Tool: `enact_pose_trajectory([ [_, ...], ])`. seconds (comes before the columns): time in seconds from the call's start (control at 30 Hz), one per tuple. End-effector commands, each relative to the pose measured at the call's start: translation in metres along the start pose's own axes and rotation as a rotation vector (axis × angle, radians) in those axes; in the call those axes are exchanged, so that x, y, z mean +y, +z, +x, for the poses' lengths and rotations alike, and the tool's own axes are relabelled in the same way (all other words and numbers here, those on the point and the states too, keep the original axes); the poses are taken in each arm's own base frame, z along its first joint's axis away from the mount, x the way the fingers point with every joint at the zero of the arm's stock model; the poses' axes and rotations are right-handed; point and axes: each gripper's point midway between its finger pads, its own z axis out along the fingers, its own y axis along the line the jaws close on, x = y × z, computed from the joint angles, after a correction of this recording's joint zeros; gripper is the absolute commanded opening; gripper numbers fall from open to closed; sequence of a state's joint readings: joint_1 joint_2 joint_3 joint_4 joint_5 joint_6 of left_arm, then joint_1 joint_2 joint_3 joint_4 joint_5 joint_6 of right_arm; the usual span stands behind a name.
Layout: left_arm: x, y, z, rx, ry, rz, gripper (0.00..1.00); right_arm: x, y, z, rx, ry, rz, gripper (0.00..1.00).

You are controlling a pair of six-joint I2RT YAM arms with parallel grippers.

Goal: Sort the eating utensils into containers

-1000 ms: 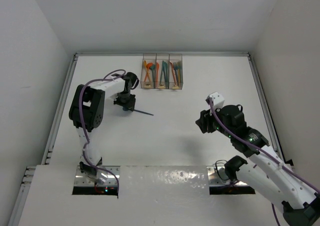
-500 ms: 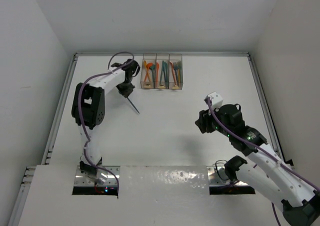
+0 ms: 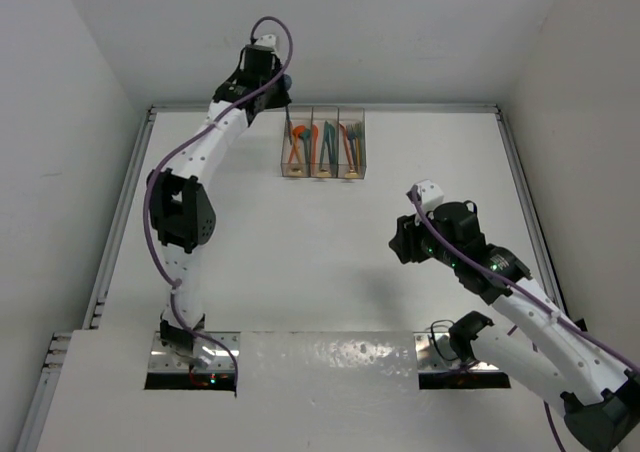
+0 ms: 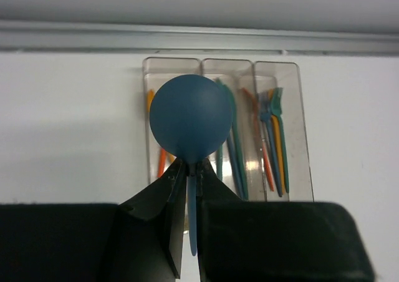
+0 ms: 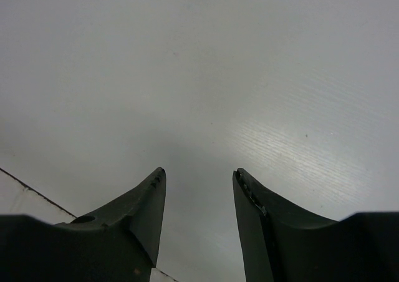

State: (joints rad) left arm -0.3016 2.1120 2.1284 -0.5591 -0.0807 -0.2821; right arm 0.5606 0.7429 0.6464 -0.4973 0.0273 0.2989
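My left gripper [image 4: 192, 166] is shut on the thin handle of a blue spoon [image 4: 190, 123], whose round bowl sticks out past the fingertips. In the top view this gripper [image 3: 284, 90] hangs high at the back, just left of and above the containers [image 3: 324, 177]. The containers [image 4: 293, 82] are three clear joined bins. The left one holds orange and teal utensils [image 4: 162, 163], the middle one teal and blue ones [image 4: 237, 163], the right one mixed forks [image 4: 274, 151]. My right gripper [image 3: 400, 244] stands open over bare table, nothing between its fingers [image 5: 153, 194].
A metal rail [image 4: 199, 42] runs along the table's back edge, right behind the bins. Side rails [image 3: 128, 202] border the white table, and white walls close it in on three sides.
My left arm has lifted the blue spoon off the table and swung it back and up to the bins. The right arm has barely shifted.
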Motion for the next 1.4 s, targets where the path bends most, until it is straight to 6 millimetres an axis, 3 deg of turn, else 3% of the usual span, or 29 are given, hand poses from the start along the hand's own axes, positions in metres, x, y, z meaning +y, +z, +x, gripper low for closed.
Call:
enact_pose_trajectory([
  [0.0, -0.022, 0.026, -0.004, -0.030, 0.129, 0.205, 0.00, 0.001, -0.005, -0.017, -0.036, 0.038, 0.018, 0.47],
  [0.13, -0.026, 0.043, -0.007, -0.066, 0.173, 0.327, 0.00, 0.000, -0.004, -0.014, -0.025, 0.056, 0.026, 0.47],
  [0.4, -0.019, 0.075, -0.002, -0.093, 0.210, 0.374, 0.00, 0.000, -0.003, -0.006, 0.006, 0.094, 0.037, 0.47],
  [0.63, -0.006, 0.099, 0.046, 0.014, 0.160, 0.365, 0.01, -0.004, -0.005, -0.005, 0.017, 0.103, 0.059, 0.47],
  [0.83, 0.000, 0.094, 0.050, 0.032, 0.119, 0.321, 0.27, -0.005, -0.008, -0.007, 0.032, 0.080, 0.065, 0.49],
  [0.87, 0.000, 0.091, 0.047, 0.027, 0.113, 0.317, 0.36, -0.005, -0.010, -0.008, 0.030, 0.075, 0.065, 0.49],
  [0.93, -0.002, 0.082, 0.036, 0.008, 0.113, 0.314, 0.43, -0.006, -0.013, -0.011, 0.025, 0.062, 0.073, 0.50],
  [1.0, -0.006, 0.068, 0.023, -0.019, 0.112, 0.318, 0.56, -0.009, -0.016, -0.013, 0.018, 0.044, 0.081, 0.51],
  [1.07, -0.004, 0.058, 0.014, -0.028, 0.102, 0.296, 0.61, -0.012, -0.022, -0.017, 0.003, 0.030, 0.097, 0.53],
  [1.1, -0.002, 0.046, 0.001, -0.053, 0.096, 0.270, 0.62, -0.014, -0.025, -0.022, -0.009, 0.023, 0.111, 0.56],
  [1.17, -0.001, 0.028, -0.007, -0.058, 0.065, 0.238, 0.65, -0.022, -0.034, -0.025, -0.024, 0.023, 0.155, 0.65],
  [1.23, 0.009, -0.005, -0.018, -0.084, 0.037, 0.164, 0.69, -0.028, -0.042, -0.030, -0.048, 0.036, 0.195, 0.73],
  [1.27, 0.020, -0.011, 0.003, -0.033, 0.033, 0.124, 0.72, -0.036, -0.048, -0.030, -0.062, 0.046, 0.240, 0.75],
  [1.3, 0.026, -0.044, -0.013, -0.086, 0.032, 0.078, 0.74, -0.039, -0.053, -0.032, -0.076, 0.061, 0.255, 0.78],
  [1.33, 0.033, -0.057, -0.008, -0.084, 0.032, 0.048, 0.77, -0.041, -0.057, -0.032, -0.087, 0.067, 0.268, 0.86],
  [1.37, 0.050, -0.087, 0.000, -0.101, 0.029, -0.029, 0.79, -0.046, -0.064, -0.031, -0.103, 0.078, 0.294, 0.90],
])
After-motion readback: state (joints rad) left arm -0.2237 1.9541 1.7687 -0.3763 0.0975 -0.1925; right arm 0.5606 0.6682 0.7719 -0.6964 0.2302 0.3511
